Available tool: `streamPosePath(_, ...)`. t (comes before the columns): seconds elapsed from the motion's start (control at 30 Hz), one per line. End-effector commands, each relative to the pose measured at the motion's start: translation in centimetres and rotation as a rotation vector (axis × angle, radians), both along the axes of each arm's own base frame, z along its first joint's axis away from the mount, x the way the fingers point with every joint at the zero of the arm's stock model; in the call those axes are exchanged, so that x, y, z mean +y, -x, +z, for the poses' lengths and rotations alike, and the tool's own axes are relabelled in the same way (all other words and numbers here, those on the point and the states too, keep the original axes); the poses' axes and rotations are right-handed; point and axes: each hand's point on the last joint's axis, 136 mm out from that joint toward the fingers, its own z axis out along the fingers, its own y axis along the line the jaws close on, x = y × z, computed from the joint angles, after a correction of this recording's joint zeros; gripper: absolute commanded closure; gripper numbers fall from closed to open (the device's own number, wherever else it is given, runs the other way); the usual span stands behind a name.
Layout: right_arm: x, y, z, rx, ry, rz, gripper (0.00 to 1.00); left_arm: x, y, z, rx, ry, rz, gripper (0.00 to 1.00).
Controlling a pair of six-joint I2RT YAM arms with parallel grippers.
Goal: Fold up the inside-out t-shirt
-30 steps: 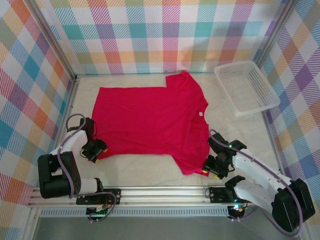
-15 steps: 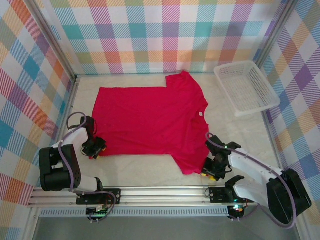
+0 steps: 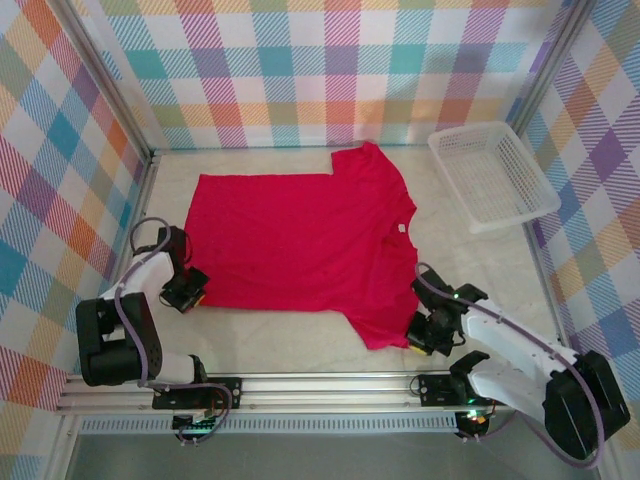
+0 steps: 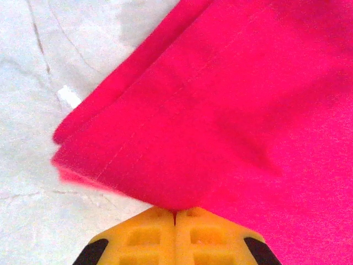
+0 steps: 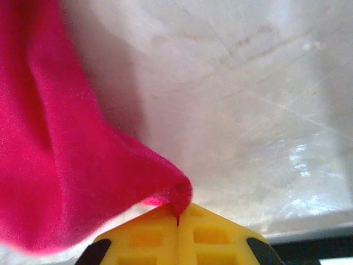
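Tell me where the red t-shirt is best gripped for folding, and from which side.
Probably grip the t-shirt at its two near corners, coming from the near edge: it lies flat, so only edges offer cloth to pinch. The left gripper is shut on the hem corner, the right gripper on the sleeve tip.

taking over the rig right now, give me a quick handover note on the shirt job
Left end effector: shut on the near left corner of the inside-out t-shirt, at the hem.
Right end effector: shut on the tip of the shirt's near sleeve.
Things: the shirt lies spread flat on the table, neck toward the right. The white mesh basket sits empty at the far right, apart from the shirt.
Done: both near corners are pinched.
Left: no fold made yet. Likely next move is to lift the near edge, carry it over to the far edge, then fold on.
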Motion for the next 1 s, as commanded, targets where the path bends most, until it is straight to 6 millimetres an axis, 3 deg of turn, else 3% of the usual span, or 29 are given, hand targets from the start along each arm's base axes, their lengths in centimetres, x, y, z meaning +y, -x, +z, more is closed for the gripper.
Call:
streamPosePath(0.0,-0.3,-3.5,5.9,-0.213,0.033,0.036,1.0,0.8,-0.9,4.1,-0.085,-0.033,0.001,1.0)
streamPosePath(0.13,0.2,-6.6,11.5,-0.382,0.021,0.057,1.0,0.6,-2.2,8.2,-0.197,-0.029,0.005,1.0)
streamPosePath(0.37,2.6,-11.6,16.4,-0.562,-0.02,0.102,1.0,-0.7,-5.4,13.5,-0.36,0.041,-0.015,1.0)
streamPosePath(0.6,3.3,-15.5,21.3,-0.69,-0.011,0.129,1.0,-0.9,-7.1,14.9,-0.39,0.06,-0.043,1.0)
streamPosePath(0.73,3.0,-17.2,24.5,-0.779,-0.008,0.131,1.0,-1.2,-8.7,17.3,-0.456,0.076,-0.065,1.0)
streamPosePath(0.87,3.0,-19.2,29.7,-0.897,-0.002,0.135,1.0,-1.6,-11.2,23.3,-0.602,0.096,-0.086,1.0)
streamPosePath(0.97,3.3,-20.2,36.1,-1.055,-0.034,0.135,1.0,-1.9,-12.7,30.1,-0.757,0.099,-0.108,1.0)
